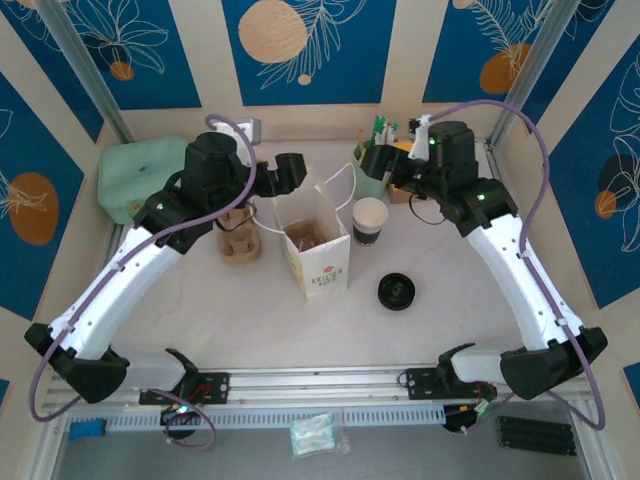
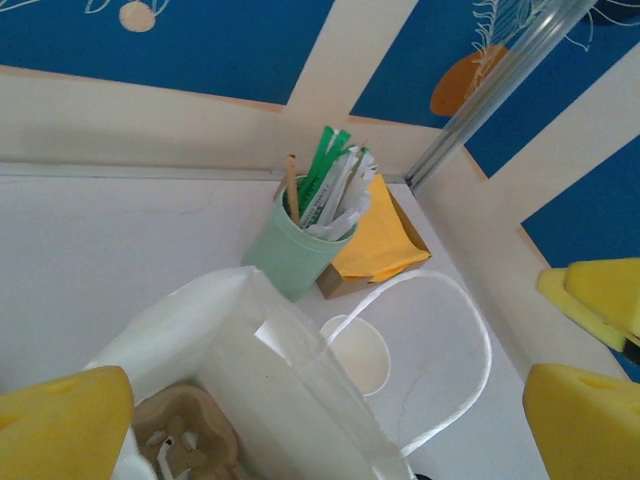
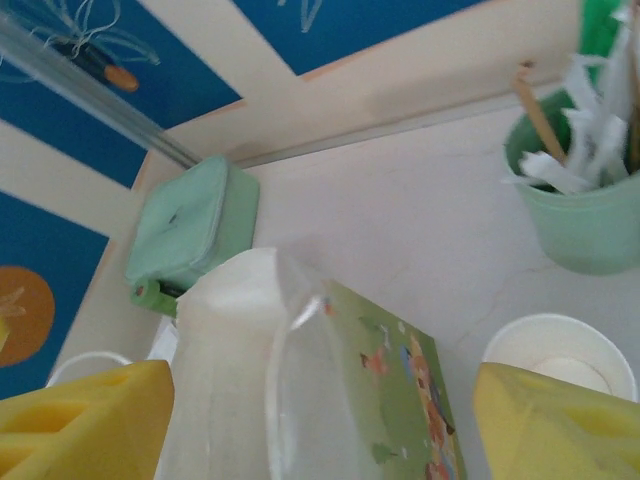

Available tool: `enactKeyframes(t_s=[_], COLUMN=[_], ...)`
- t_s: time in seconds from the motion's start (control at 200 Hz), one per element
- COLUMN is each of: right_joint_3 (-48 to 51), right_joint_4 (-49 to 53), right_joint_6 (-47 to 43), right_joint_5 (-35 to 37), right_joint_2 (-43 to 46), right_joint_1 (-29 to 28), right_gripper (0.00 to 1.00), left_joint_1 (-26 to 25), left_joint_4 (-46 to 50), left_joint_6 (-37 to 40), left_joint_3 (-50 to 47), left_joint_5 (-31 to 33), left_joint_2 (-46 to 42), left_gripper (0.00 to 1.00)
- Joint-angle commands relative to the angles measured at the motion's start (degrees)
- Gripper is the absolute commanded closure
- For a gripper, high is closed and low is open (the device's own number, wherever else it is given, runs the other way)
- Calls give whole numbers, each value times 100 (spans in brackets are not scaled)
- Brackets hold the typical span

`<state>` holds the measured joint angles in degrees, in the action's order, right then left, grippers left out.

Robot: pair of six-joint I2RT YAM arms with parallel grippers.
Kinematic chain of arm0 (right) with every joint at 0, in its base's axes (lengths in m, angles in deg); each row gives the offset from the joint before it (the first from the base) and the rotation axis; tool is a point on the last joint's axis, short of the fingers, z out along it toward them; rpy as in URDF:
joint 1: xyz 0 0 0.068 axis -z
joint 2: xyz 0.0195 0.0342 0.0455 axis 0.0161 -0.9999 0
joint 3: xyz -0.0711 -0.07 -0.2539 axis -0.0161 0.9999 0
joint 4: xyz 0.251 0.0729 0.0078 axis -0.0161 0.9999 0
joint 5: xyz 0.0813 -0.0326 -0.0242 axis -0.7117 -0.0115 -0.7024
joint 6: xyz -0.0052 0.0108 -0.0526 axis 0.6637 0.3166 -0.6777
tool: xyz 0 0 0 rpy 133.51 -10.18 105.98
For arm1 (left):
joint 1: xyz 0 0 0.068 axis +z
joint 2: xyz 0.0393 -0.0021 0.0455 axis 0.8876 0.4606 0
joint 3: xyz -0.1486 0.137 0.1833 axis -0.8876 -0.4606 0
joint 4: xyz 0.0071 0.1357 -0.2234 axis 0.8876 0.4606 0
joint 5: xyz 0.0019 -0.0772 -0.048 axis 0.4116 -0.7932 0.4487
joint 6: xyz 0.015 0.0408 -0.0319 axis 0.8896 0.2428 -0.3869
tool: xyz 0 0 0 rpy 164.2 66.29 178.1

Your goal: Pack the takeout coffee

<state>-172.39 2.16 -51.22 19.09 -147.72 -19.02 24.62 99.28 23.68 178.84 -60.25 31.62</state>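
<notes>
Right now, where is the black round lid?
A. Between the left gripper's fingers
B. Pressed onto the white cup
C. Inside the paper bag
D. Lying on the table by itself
D: the black lid lies flat on the table, right of the paper bag and closer to the arm bases than the white cup, whose mouth is uncovered.

Kraft-brown cup (image 1: 304, 236) inside white bag (image 1: 320, 272)

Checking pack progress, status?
Open and empty: left gripper, right gripper. Brown shape inside white bag, can't confirm it's the coffee. White cup right of bag, black lid nearer; neither in the way.
</notes>
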Motion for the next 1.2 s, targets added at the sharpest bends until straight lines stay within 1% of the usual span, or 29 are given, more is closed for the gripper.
enactKeyframes(t_s=[0.0,0.07,0.105,0.125,0.195,0.31,0.475,0.68,0.83,0.985,1.05,1.195], right_joint_3=[253,354,394,410,533,853,1121,1313,1438,1455,1427,1237], right_joint_4=[75,134,176,188,166,-53,-163,-352,-598,-760,-903,-1037], right_joint_6=[414,523,570,591,657,905,1156,1493,1740,1952,2032,2069], right_joint_5=[-864,-1028,-1070,-1103,-1284,-1582,-1672,-1786,-1794,-1790,-1899,-1941], right_joint_2=[96,31,-15,-37,-139,-239,-509,-1123,-1600,-2199,-2482,-2968], right_joint_1=[496,831,974,1043,1334,1800,2421,3061,3323,3466,3501,3478], right_gripper=[18,17,12,11,10,10,16,25,29,32,37,44], left_joint_1=[-151,-233,-285,-318,-418,-606,-832,-1162,-1384,-1554,-1607,-1689], left_joint_4=[152,198,228,245,282,351,482,696,868,1060,1108,1149], left_joint_6=[271,346,380,405,485,601,734,916,1012,1096,1113,1157], left_joint_3=[415,613,738,802,1032,1473,2194,3114,3695,4166,4292,4415], left_joint_5=[-65,-59,-58,-58,-48,-66,-205,-320,-372,-400,-401,-366], left_joint_2=[226,406,503,564,773,1160,1758,2544,3043,3455,3578,3747], left_gripper=[1,1,1,1,1,0,1,1,1,1,1,0])
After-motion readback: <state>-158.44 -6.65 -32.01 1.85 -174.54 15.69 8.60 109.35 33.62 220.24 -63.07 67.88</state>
